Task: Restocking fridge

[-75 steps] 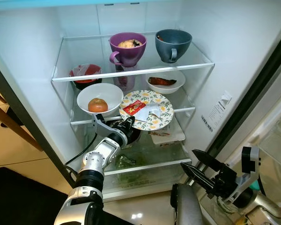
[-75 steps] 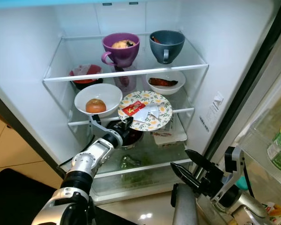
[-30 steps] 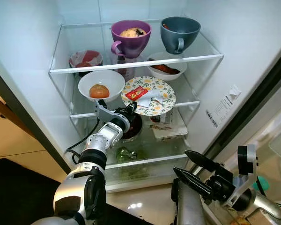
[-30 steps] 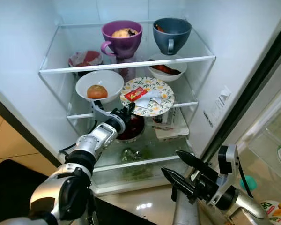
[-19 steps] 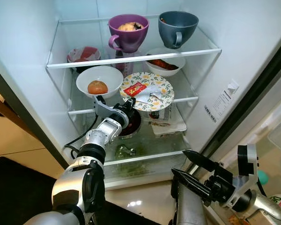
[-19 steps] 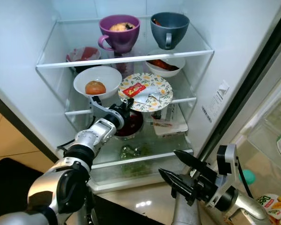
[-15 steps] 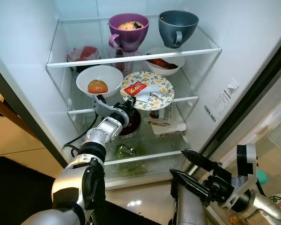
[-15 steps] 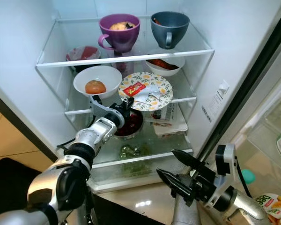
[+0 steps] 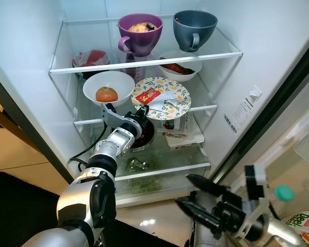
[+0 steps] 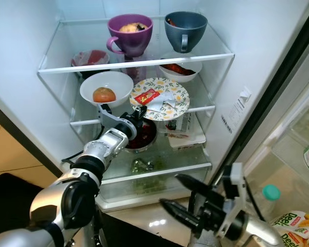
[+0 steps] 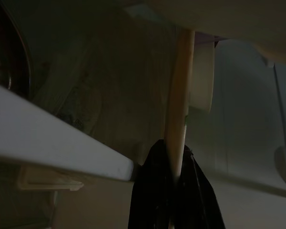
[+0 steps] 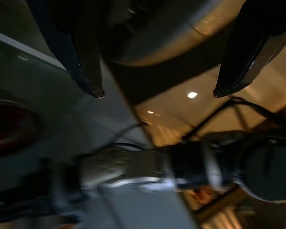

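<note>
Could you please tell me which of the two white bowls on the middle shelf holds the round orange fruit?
The front-left white bowl, beside the floral plate. The other white bowl, at the back right, holds something dark reddish.

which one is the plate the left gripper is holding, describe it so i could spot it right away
Look in the open fridge at the middle glass shelf. Beside the white bowl holding a round orange fruit sits a flat plate whose front edge the left gripper is pinching. It is the only dish with a yellow floral pattern, and it carries a red packet and crumpled white wrappers.

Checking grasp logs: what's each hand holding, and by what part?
Left hand is shut on the floral plate, gripping its front rim. Right hand is open, holding nothing.
</note>
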`<state>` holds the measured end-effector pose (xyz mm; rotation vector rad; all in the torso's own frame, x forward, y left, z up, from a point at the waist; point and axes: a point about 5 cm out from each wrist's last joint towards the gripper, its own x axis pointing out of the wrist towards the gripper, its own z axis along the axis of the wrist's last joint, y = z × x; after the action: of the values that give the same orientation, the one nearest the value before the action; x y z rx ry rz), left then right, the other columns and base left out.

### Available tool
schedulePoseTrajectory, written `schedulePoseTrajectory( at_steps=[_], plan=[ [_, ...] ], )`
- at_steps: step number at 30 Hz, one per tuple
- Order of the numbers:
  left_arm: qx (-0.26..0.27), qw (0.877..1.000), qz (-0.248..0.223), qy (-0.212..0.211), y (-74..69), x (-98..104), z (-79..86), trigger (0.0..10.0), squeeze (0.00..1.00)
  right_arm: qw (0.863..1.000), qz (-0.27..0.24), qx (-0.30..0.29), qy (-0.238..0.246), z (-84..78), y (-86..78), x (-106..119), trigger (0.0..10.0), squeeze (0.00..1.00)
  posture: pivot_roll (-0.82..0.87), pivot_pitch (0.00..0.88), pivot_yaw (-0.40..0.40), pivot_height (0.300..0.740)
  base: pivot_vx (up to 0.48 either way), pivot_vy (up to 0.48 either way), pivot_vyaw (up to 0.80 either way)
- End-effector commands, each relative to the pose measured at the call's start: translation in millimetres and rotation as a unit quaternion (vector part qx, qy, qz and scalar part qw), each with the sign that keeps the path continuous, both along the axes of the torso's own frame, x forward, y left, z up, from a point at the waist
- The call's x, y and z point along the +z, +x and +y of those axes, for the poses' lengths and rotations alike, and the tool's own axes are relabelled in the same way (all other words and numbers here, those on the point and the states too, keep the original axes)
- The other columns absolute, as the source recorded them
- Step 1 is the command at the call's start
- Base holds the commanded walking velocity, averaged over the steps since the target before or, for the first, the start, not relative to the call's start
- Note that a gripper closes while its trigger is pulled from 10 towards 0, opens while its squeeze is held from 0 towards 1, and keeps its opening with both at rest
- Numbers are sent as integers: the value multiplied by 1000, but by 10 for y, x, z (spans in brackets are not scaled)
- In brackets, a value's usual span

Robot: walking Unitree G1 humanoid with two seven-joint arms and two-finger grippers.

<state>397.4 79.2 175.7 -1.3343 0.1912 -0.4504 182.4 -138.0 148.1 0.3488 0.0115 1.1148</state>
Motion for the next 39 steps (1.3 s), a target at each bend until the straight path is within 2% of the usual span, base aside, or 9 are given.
schedulePoseTrajectory(
  at_steps=[1,5,7,8,14,21,26,39],
  plan=[
    [14,999,-30,9,63,169,107,10000,0,1000,2,15,-1,89,-35,12,10000,0,-121,282,31,375,0,0,0],
    [13,999,-30,9,62,166,98,10000,0,1000,-4,12,5,142,-16,24,10000,0,-121,282,31,375,0,0,0],
    [13,999,-30,9,61,164,92,10000,0,1000,-12,-1,7,163,19,32,10000,0,-120,281,31,375,0,0,0],
    [12,999,-30,8,60,162,82,10000,0,999,-25,-27,10,180,83,49,10000,0,-120,280,31,375,0,0,0],
    [11,999,-30,8,58,155,73,10000,0,997,-43,-66,11,143,177,94,10000,0,-121,281,30,375,0,0,0],
    [12,999,-29,7,59,152,74,10000,0,995,-55,-79,11,141,215,146,10000,0,-121,279,28,375,0,0,0],
    [15,999,-30,7,65,160,82,10000,0,988,-72,-138,4,84,352,171,10000,0,-122,279,29,375,0,0,0],
    [26,999,-31,6,84,186,122,10000,0,975,-61,-211,-21,-62,484,103,10000,0,-124,280,31,375,0,0,0]
  ],
)
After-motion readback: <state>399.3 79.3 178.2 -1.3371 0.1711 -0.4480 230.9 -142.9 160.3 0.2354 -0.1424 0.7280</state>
